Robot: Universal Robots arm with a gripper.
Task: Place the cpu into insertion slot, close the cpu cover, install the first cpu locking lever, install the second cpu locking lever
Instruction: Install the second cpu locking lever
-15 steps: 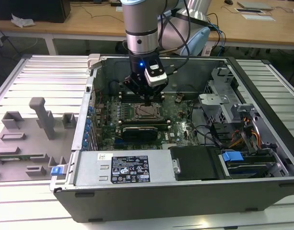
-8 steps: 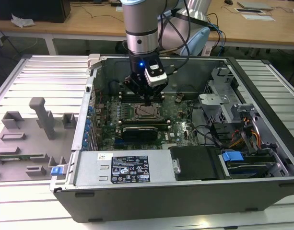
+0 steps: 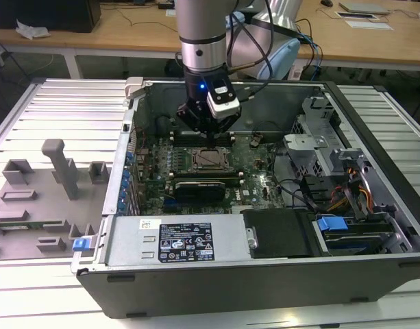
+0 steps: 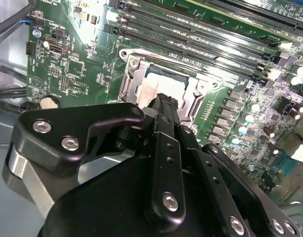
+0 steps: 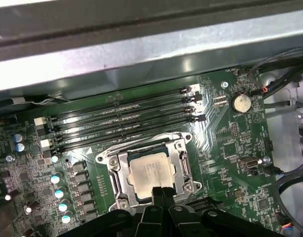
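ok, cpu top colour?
Dull silver-grey cpu, clearest in the first wrist view.

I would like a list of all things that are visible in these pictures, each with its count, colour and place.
computer case: one, grey and black, lying open on the slatted table.
green board: one, inside the case.
cpu: one, silver-grey, seated in the insertion slot under the cpu cover, which lies flat around it.
memory slots: eight, long and black, on both sides of the socket.
coin battery: one, silver, on the board.
grey fixture tray: one, on the exterior view's left of the case.
wooden desk: one, behind.
gripper: one, black, its tips at the cpu's edge.
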